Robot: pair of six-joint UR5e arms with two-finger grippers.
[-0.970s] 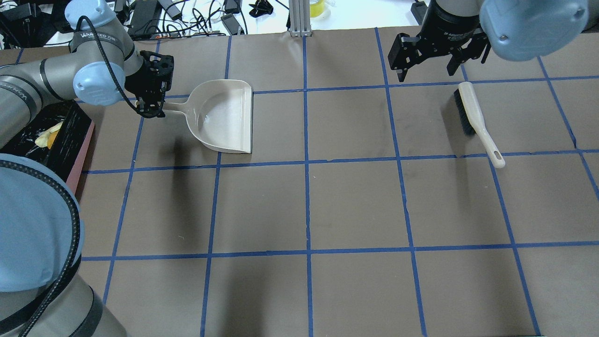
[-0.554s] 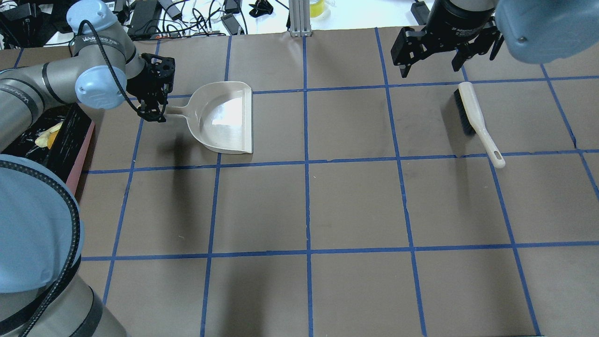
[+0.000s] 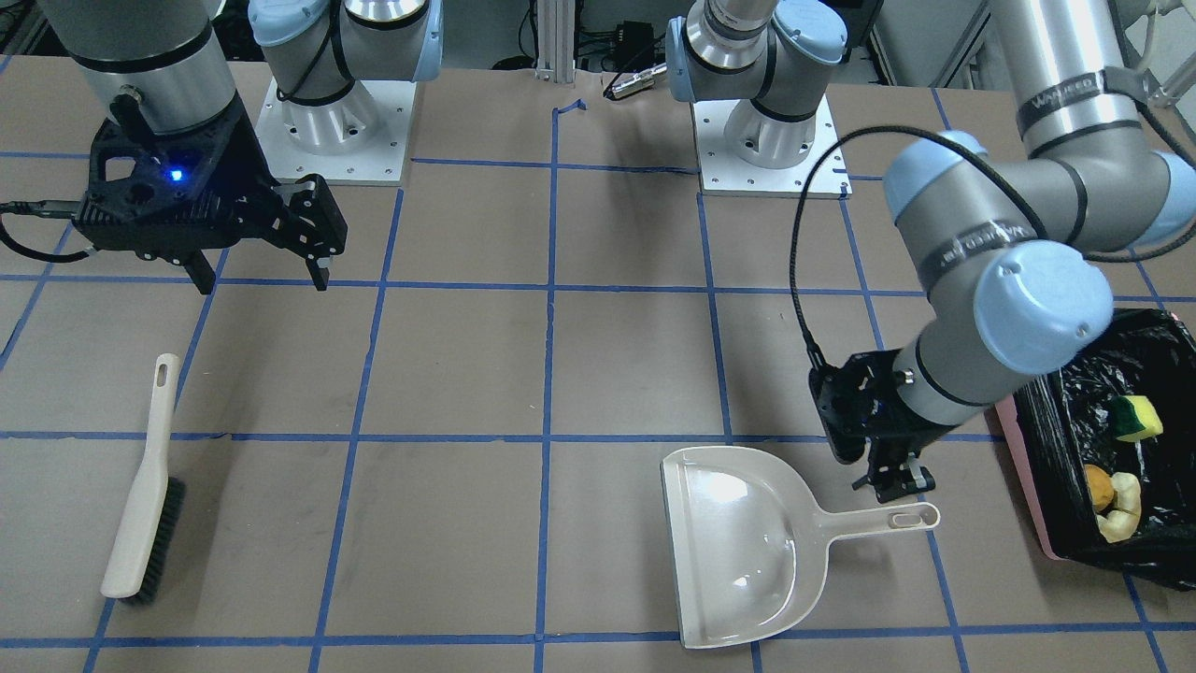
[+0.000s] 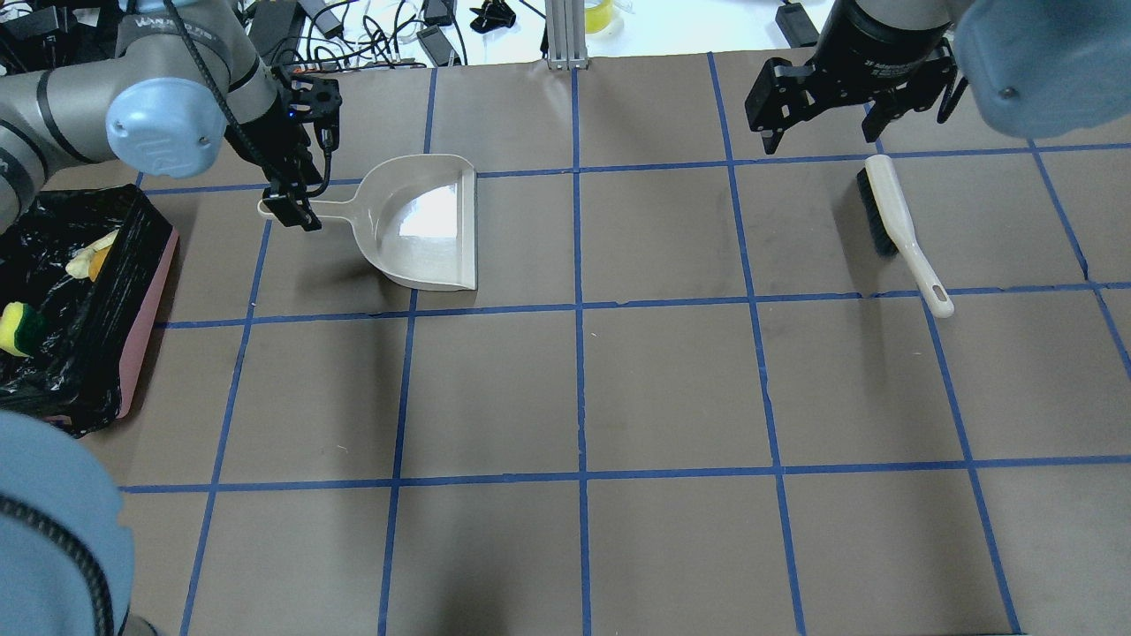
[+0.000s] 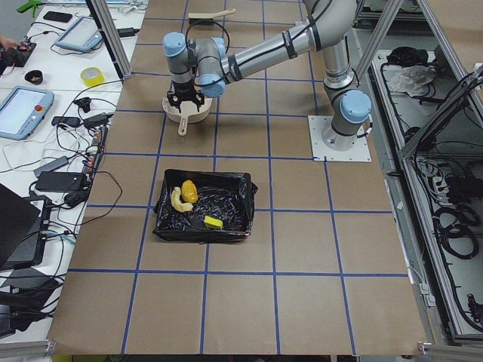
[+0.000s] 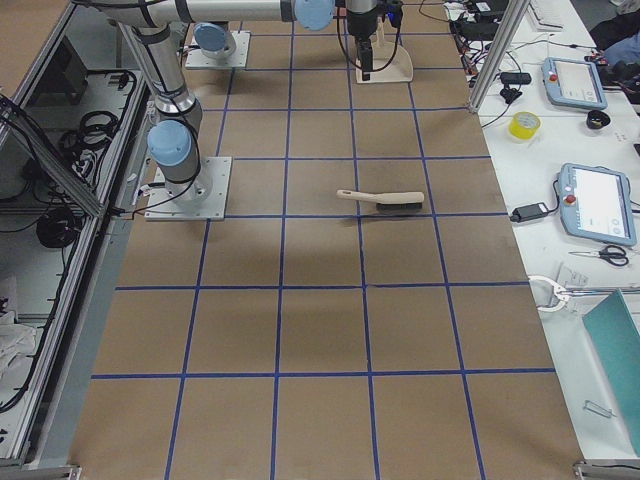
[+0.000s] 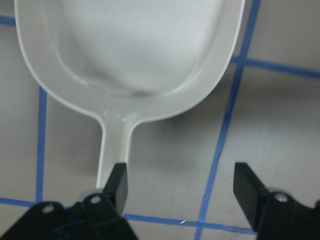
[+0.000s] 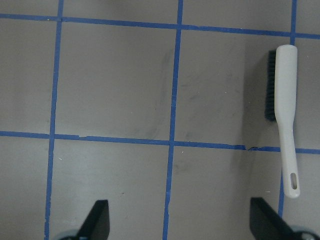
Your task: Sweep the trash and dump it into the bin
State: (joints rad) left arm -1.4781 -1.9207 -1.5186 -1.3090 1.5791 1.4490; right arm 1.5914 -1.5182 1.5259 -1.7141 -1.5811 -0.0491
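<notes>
Beige dustpan lies flat beside the pink bin, which the frame edge cuts off. On the bin's black liner rest the sponge, the potato-like piece, half hidden, and the croissant. The left gripper hangs spread over the handle, and contact is unclear. Farther back, past the brush, the right gripper gapes, holding nothing.

1. The pink rectangular bin lined with crinkled black plastic runs off the front-facing view's right edge.
2. The golden-brown lumpy piece lies partly behind the curved tan bread.
3. The beige plastic dustpan is cut by the left wrist view's top edge; a finger of the left claw hides its handle's end.
4. Of the right claw, only the fingertips show, at the bottom edge.
</notes>
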